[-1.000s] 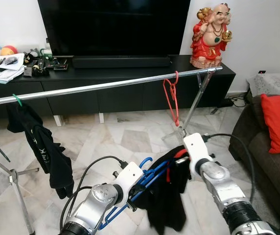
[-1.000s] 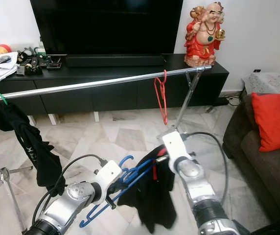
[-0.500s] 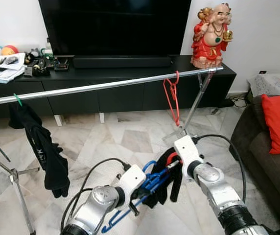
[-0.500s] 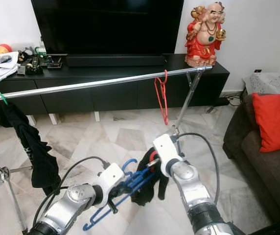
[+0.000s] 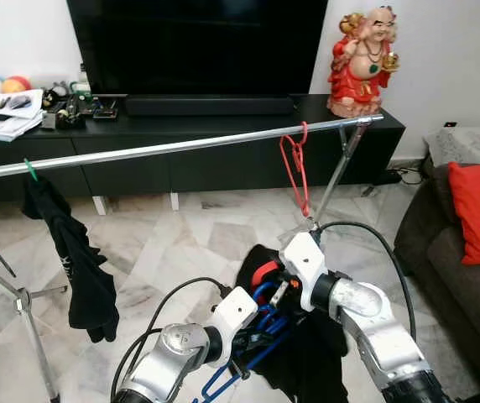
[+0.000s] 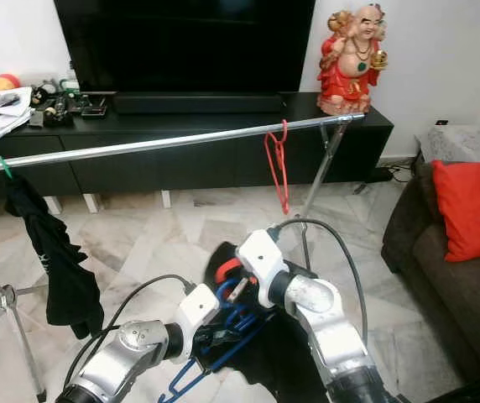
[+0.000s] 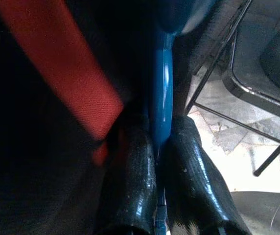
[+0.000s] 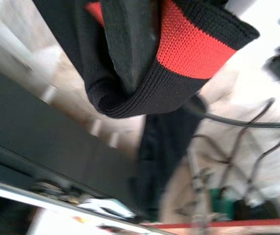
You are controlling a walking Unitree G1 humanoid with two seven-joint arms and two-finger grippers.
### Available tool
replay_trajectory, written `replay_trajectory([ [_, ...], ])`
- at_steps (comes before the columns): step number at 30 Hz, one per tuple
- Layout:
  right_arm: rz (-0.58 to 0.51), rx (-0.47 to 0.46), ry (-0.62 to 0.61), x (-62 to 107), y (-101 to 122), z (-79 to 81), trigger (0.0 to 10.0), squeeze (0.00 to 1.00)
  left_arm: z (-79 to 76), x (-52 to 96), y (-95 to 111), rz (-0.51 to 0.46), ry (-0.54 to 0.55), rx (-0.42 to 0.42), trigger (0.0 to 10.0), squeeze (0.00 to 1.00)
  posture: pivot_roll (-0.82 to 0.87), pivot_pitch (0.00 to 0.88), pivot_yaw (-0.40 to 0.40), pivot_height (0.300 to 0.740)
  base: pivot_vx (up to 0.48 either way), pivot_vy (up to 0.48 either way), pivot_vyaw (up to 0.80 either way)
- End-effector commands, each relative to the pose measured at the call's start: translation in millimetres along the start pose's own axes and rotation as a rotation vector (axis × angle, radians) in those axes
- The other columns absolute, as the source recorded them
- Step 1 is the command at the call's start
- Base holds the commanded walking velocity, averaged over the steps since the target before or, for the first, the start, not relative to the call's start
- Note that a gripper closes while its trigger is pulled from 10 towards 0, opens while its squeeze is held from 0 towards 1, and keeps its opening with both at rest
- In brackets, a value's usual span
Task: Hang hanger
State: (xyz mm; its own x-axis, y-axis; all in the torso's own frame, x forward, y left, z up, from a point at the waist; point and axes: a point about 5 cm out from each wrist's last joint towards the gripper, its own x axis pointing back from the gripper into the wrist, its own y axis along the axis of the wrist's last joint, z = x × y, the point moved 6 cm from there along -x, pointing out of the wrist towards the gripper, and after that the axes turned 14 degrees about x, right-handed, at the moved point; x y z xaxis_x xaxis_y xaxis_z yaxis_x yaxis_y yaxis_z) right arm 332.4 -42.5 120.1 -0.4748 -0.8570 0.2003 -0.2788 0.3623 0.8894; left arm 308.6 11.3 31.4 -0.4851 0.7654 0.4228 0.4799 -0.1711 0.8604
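A blue plastic hanger [image 5: 255, 337] is low in front of me, with my left gripper [image 5: 242, 346] shut on it; in the left wrist view the two black fingers [image 7: 132, 166] pinch the blue bar [image 7: 162, 98]. My right gripper [image 5: 279, 289] is shut on the red-banded collar [image 8: 189, 46] of a black garment [image 5: 311, 357], just above the hanger's hook. The garment drapes over and behind the hanger. A silver rail [image 5: 181, 149] runs across ahead, higher than both grippers.
A red hanger [image 5: 295, 168] hangs on the rail at the right. At the left, black clothing [image 5: 76, 260] hangs from a green hook. A black TV console [image 5: 223, 122] with a statue [image 5: 362, 59] stands behind. A sofa with a red cushion [image 5: 479, 210] is to the right.
My right gripper has moved left and up with the collar, bringing the garment over the hanger. The left gripper with the blue hanger has shifted slightly right.
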Motion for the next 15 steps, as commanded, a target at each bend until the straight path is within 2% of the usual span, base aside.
replay_trajectory([
  [1, 0.089, 0.053, 0.029, 5.6, -16.4, 3.6, 10.0, 0.00, -3.5, -0.8, 8.1, -0.035, -0.012, -0.008, 10.0, 0.00, -0.03, 0.000, -0.064, 0.740, 0.000, 0.000, 0.00],
  [3, 0.128, 0.068, 0.014, 7.2, -24.0, 0.7, 10.0, 0.00, -3.1, -0.7, 8.2, -0.036, -0.010, -0.008, 10.0, 0.00, -0.03, 0.000, -0.064, 0.740, 0.000, 0.000, 0.00],
  [4, 0.269, 0.065, -0.113, 14.8, -50.0, -23.0, 10.0, 0.00, -1.6, 0.0, 7.9, -0.038, -0.005, -0.006, 10.0, 0.00, -0.04, 0.000, -0.063, 0.740, 0.000, 0.000, 0.00],
  [5, 0.269, 0.065, -0.113, 14.8, -50.0, -23.0, 10.0, 0.00, -1.6, 0.0, 7.9, -0.038, -0.005, -0.006, 10.0, 0.00, -0.04, 0.000, -0.063, 0.740, 0.000, 0.000, 0.00],
  [6, 0.362, 0.052, -0.217, 24.6, -65.2, -42.0, 10.0, 0.00, 0.1, 0.9, 7.5, -0.038, 0.001, -0.004, 10.0, 0.00, -0.03, 0.000, -0.064, 0.740, 0.000, 0.000, 0.00],
  [8, 0.384, 0.051, -0.244, 27.6, -68.3, -47.1, 10.0, 0.00, 0.7, 1.2, 7.5, -0.038, 0.004, -0.004, 10.0, 0.00, -0.03, 0.000, -0.064, 0.740, 0.000, 0.000, 0.00],
  [9, 0.432, 0.059, -0.296, 35.4, -74.0, -56.9, 10.0, 0.00, 1.9, 2.1, 7.3, -0.040, 0.008, -0.003, 10.0, 0.00, -0.03, 0.000, -0.063, 0.740, 0.000, 0.000, 0.00],
  [15, 0.456, 0.028, -0.406, 40.6, -77.2, -72.0, 10.0, 0.00, 2.3, 3.1, 5.6, -0.036, 0.009, -0.002, 10.0, 0.00, -0.03, 0.000, -0.064, 0.740, 0.000, 0.000, 0.00],
])
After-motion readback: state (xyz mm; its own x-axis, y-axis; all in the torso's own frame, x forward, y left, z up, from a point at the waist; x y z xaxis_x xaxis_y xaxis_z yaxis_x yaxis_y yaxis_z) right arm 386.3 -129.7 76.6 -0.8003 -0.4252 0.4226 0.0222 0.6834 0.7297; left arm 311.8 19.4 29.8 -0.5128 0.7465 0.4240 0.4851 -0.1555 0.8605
